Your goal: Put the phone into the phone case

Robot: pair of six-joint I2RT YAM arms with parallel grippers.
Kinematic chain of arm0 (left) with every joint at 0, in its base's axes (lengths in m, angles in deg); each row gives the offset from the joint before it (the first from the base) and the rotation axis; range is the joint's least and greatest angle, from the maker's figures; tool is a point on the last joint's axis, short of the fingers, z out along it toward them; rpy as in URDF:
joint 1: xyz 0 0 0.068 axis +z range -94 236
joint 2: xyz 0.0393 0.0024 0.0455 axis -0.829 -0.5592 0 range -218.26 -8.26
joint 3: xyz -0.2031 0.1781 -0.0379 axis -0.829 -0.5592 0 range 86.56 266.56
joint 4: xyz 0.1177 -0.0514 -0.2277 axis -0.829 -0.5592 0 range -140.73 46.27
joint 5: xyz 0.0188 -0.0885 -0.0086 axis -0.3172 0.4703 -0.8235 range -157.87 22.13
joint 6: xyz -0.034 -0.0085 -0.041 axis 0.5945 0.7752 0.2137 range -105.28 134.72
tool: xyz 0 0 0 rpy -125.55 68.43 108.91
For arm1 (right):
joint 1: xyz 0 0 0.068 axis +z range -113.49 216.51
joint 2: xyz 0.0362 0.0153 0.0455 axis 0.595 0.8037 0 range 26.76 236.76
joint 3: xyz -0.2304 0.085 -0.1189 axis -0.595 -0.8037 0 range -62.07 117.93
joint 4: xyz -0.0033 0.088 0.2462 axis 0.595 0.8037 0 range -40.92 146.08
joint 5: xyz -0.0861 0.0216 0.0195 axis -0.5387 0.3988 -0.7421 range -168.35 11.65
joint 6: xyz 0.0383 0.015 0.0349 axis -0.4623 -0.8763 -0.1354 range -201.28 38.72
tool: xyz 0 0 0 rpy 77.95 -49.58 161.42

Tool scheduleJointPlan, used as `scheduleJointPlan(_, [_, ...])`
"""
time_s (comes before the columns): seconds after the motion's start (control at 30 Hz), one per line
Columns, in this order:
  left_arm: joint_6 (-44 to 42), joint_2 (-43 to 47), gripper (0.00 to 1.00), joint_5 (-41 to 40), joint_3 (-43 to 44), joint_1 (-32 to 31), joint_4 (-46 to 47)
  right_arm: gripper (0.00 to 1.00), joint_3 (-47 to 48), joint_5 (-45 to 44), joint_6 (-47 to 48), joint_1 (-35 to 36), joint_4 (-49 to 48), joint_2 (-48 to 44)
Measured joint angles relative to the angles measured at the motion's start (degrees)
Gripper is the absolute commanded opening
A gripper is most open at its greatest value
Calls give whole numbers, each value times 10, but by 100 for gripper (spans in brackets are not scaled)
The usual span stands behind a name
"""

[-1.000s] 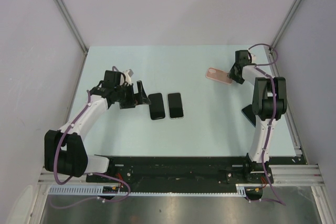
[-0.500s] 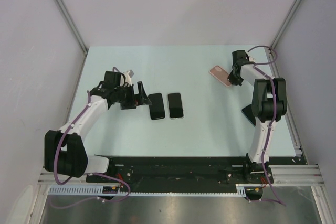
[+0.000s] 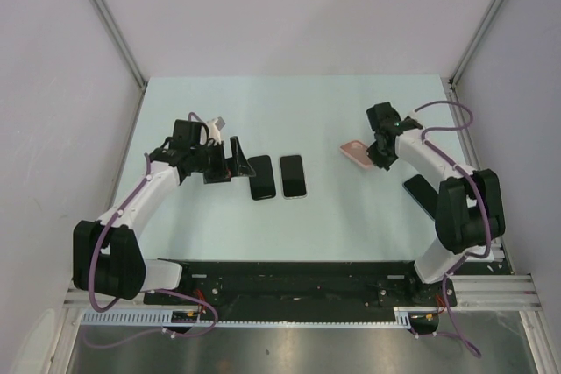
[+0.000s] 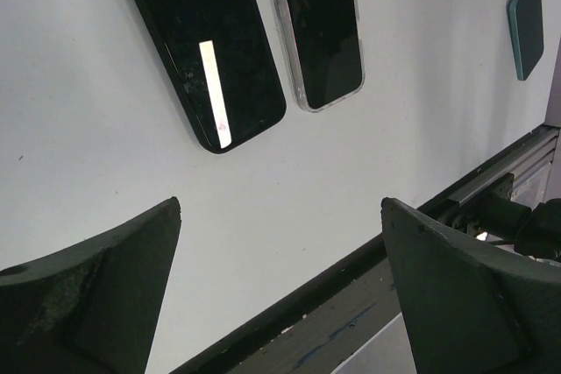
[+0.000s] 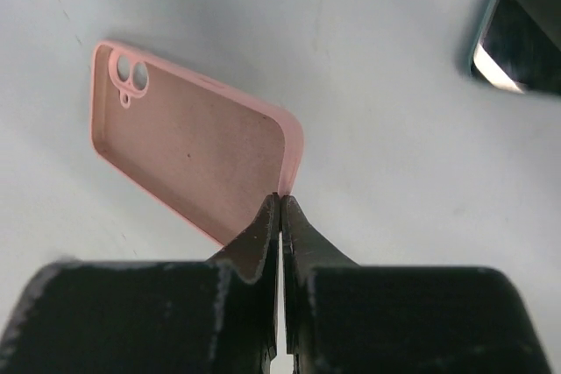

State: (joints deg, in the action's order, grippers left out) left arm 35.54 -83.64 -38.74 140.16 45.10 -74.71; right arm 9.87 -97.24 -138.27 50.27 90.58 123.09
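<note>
Inside the booth I see plain grey-white walls (image 3: 289,15) on three sides, with metal posts in the far corners. They close in a pale mint table (image 3: 333,216) that has a black mounting rail (image 3: 289,282) along its near edge.

My left arm (image 3: 145,194) reaches in from the near left. Its left gripper (image 3: 233,158) hangs spread wide just left of the two handsets, holding nothing. In the wrist view the left gripper (image 4: 280,225) frames only bare table between its fingers.

My right arm (image 3: 438,177) bends in from the right. The right gripper (image 3: 379,153) is clamped tight on the pink phone case (image 3: 355,153), which is held up right of centre above the table. From the wrist camera, the fingertips of the right gripper (image 5: 279,203) pinch the side wall at one corner of the phone case (image 5: 188,142). Its hollow side faces up. Its long axis runs diagonally away from the fingers, and the camera cut-out is at the far end.

The black phone (image 3: 260,177) lies flat at mid-table, its long axis running near to far. A silver-edged phone (image 3: 293,176) lies parallel just beside it, apart by a thin gap. From the left wrist, the black phone (image 4: 206,50) shows a bright strip of reflection beside the silver-edged phone (image 4: 320,28).

A teal-edged slab (image 3: 419,190) lies under the right arm, well apart from the pair.
</note>
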Motion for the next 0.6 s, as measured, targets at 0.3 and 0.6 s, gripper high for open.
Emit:
scheduleJointPlan(0.3, [2,4,100,10,-4,0,3,0,-168,-20,-179,153,61,-125])
scheduleJointPlan(0.6, [2,4,100,13,-4,0,4,0,-211,-35,-394,350,127,-148])
